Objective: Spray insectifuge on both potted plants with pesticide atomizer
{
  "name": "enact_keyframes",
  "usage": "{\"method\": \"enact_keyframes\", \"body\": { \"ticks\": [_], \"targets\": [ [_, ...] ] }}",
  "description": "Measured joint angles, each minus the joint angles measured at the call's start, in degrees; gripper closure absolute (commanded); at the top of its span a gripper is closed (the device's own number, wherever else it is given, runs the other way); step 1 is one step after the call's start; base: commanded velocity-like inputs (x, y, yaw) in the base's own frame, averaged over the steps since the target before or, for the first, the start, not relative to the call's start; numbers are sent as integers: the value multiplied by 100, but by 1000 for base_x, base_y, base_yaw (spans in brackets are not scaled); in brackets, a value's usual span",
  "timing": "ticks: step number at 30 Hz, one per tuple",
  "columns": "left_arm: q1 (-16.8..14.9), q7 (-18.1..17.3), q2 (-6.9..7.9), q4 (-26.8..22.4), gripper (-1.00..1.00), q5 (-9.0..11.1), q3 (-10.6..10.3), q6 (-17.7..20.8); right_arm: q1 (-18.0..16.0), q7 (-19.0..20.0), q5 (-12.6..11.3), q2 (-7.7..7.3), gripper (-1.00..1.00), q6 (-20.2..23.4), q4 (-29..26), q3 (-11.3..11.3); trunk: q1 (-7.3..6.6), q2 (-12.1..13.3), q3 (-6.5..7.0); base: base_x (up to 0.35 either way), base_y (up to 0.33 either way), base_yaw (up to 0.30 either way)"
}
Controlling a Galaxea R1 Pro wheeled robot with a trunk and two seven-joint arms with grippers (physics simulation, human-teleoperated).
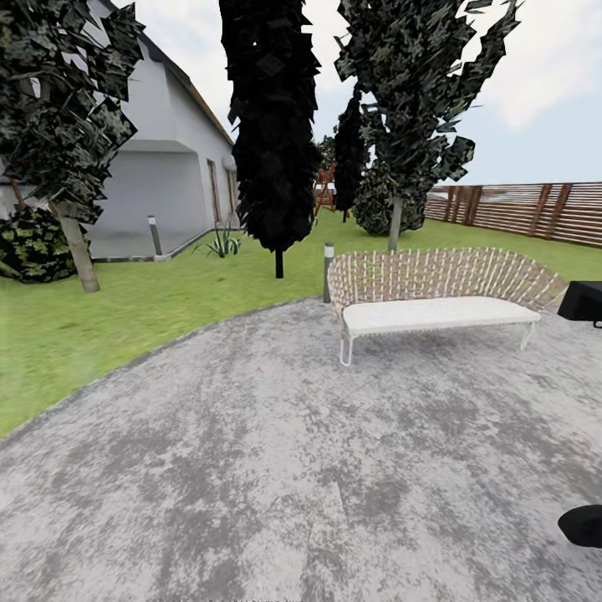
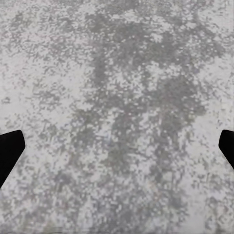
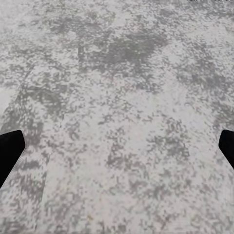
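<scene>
I am in the garden, with green lawn and a wide patch of grey mottled paving ahead of me. The pesticide atomizer is out of view. A low spiky green plant grows by the house; I cannot tell whether it is one of the potted plants. My left gripper is open, its dark fingertips far apart over bare paving. My right gripper is open too, with grey paving alone between its fingertips.
A white bench with a woven back stands on the paving at right. Behind it rise a short bollard lamp, dark trees, a white house and a brown slat fence. Dark shapes cut in at the right edge.
</scene>
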Motion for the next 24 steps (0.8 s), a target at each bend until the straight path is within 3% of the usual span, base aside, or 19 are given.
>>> {"method": "enact_keyframes", "body": {
  "ticks": [24],
  "targets": [
    [-2, 0, -1, 0, -100, -16, -1, 0, -3, -3, 0, 0, -100, 0, 112, 0, 527, -963, -431, 0, 0, 279]
  ]
}}
